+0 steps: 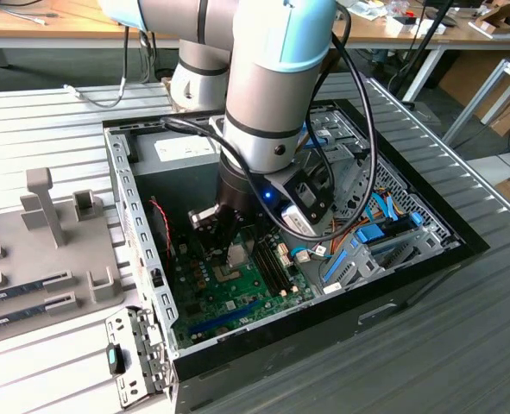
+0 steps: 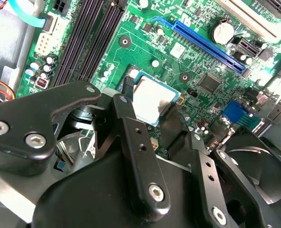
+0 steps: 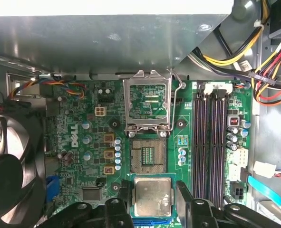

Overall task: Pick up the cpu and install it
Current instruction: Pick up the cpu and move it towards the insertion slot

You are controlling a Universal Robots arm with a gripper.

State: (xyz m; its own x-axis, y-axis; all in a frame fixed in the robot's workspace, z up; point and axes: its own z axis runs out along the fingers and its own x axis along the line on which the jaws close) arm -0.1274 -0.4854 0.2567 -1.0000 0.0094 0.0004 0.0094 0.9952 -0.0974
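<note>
- Silver-grey on top with a green edge, the cpu (image 3: 152,195) looks to us light, stiff and thin; its underside is probably fragile, so we would grip its opposite edges.
- We see the gripper (image 3: 153,194) clamped on those edges, chip between its fingers (image 3: 184,197), held above the motherboard (image 3: 95,130) just beside the open socket (image 3: 148,156).

Both wrist views: black fingers (image 3: 124,197) (image 2: 130,123) cover two opposite side edges of the cpu (image 3: 152,195) (image 2: 152,99); the contact there is unseen.
Exterior view: what sits under the end effector (image 1: 235,250) is too small to tell. The arm (image 1: 272,95) hides the rear interior of the case (image 1: 134,207).
First wrist view: fan (image 3: 7,166) cut by the picture edge.
</note>
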